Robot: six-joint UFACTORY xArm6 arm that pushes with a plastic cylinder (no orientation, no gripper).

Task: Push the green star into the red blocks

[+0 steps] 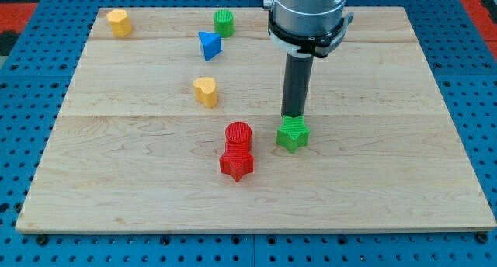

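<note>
The green star (293, 134) lies right of the board's middle. My tip (293, 116) touches its top edge, on the side toward the view's top. The red cylinder (238, 135) stands about a block's width to the star's left. The red star (237, 163) sits just below the cylinder and touches it. The rod rises straight up to the grey arm (308, 15) at the view's top.
A yellow heart block (206, 91) lies above and left of the red blocks. A blue triangle (208, 45) and a green cylinder (224, 22) sit near the top. A yellow block (119, 22) is at the top left. The wooden board (388, 182) rests on a blue pegboard.
</note>
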